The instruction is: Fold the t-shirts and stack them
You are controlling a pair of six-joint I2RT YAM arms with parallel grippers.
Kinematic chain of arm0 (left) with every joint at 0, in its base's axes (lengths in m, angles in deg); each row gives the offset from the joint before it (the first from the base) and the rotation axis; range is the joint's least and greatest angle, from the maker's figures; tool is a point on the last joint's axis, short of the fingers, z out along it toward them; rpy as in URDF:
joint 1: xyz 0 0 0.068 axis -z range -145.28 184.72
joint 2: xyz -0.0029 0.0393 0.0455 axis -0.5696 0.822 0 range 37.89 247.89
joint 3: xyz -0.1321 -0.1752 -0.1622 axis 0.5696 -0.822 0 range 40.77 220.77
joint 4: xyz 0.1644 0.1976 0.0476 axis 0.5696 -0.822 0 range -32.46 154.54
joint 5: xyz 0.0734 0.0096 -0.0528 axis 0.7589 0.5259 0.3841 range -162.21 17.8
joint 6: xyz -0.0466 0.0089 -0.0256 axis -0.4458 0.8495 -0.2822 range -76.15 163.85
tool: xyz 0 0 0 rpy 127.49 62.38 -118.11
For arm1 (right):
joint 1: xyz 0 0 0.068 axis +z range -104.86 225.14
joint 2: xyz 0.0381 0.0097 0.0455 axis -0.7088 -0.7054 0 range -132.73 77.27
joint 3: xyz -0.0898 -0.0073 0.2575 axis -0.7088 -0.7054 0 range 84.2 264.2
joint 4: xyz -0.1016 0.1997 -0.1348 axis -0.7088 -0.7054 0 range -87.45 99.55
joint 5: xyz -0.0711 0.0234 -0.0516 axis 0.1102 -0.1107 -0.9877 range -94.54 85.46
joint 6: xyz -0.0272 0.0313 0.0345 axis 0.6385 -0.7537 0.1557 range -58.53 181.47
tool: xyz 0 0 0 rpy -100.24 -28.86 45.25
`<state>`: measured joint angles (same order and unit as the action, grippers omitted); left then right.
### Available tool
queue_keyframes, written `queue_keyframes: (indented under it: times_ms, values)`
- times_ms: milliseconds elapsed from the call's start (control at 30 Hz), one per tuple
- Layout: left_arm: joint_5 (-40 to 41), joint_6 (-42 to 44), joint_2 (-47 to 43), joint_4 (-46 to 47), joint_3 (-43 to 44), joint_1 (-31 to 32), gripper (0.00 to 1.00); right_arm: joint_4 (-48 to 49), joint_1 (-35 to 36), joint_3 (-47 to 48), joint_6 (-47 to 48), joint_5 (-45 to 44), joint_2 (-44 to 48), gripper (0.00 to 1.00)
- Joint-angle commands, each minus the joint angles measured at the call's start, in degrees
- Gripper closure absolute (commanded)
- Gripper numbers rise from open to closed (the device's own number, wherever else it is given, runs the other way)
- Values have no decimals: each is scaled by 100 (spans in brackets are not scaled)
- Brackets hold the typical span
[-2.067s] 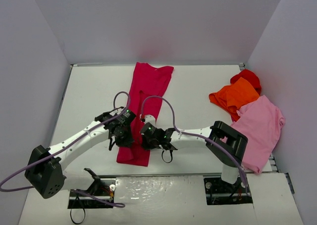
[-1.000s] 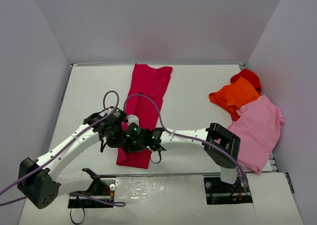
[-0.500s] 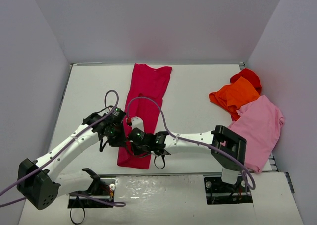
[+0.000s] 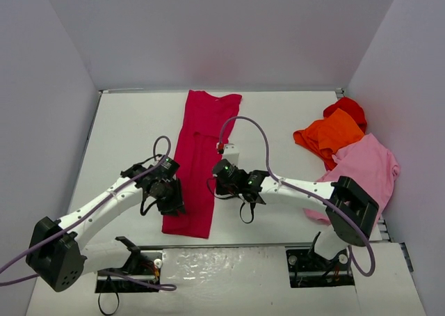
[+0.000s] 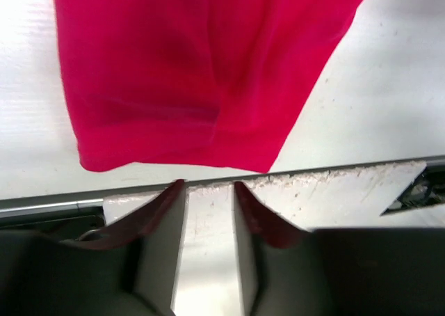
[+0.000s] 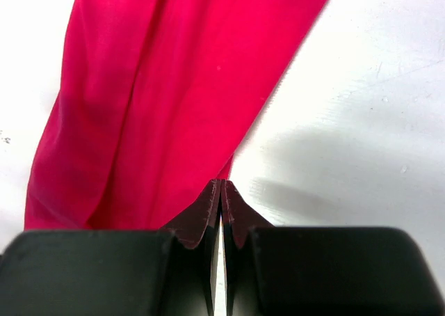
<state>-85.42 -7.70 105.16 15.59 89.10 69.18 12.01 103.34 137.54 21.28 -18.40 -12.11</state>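
Observation:
The crimson t-shirt (image 4: 201, 142) lies on the table as a long narrow strip, neck end at the back. My left gripper (image 4: 172, 204) sits at the strip's left edge near its front end. In the left wrist view it (image 5: 208, 185) is open and empty, with the shirt's front end (image 5: 195, 72) just beyond the fingertips. My right gripper (image 4: 213, 185) is at the strip's right edge. In the right wrist view it (image 6: 221, 184) is shut, and the shirt's (image 6: 160, 86) edge runs into the tips. The orange (image 4: 332, 136), light pink (image 4: 361, 177) and bright red (image 4: 348, 109) t-shirts lie heaped at the right.
White walls close in the table at the left, back and right. The table's front edge (image 5: 313, 171) runs right under the left fingers. The right arm's purple cable (image 4: 259, 131) loops over the table beside the shirt.
The right gripper has slid from on top of the strip to its right edge and shut there. The left gripper has opened and shifted slightly toward the front.

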Motion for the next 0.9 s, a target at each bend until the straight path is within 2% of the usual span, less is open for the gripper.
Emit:
queue_keyframes:
  times_ms: [0, 67, 167, 267, 300, 367, 500, 567, 700, 867]
  values:
    - [-456, -102, -269, 207, 15, 44, 79, 88, -42, 163, 154, -258, -49, 100]
    - [-426, -120, -353, 170, -24, 44, 87, 88, -56, 240, 205, -272, -237, 100]
    - [31, -117, -591, -132, 44, 37, 88, 96, -99, 510, 467, -319, -605, 100]
    - [268, -78, -672, -167, 136, 33, 77, 114, -223, 657, 521, 23, -794, 100]
    - [279, -41, -613, -204, 159, 26, 70, 114, -260, 673, 520, 245, -838, 99]
    - [108, 83, -349, -288, 220, 32, 67, 114, -274, 609, 497, 821, -842, 92]
    - [83, 71, -81, -359, 23, 68, 61, 94, -131, 41, 175, 1233, -381, 53]
    - [-10, -25, -103, -276, -190, 61, 59, 88, -84, -348, -144, 1317, 18, 42]
    - [-383, -142, -84, 76, -459, 61, 57, 79, 26, -814, -541, 1560, 621, 38]
    - [-140, -107, -84, -345, -364, 70, 56, 127, 409, -1293, -942, 1415, 1016, 39]
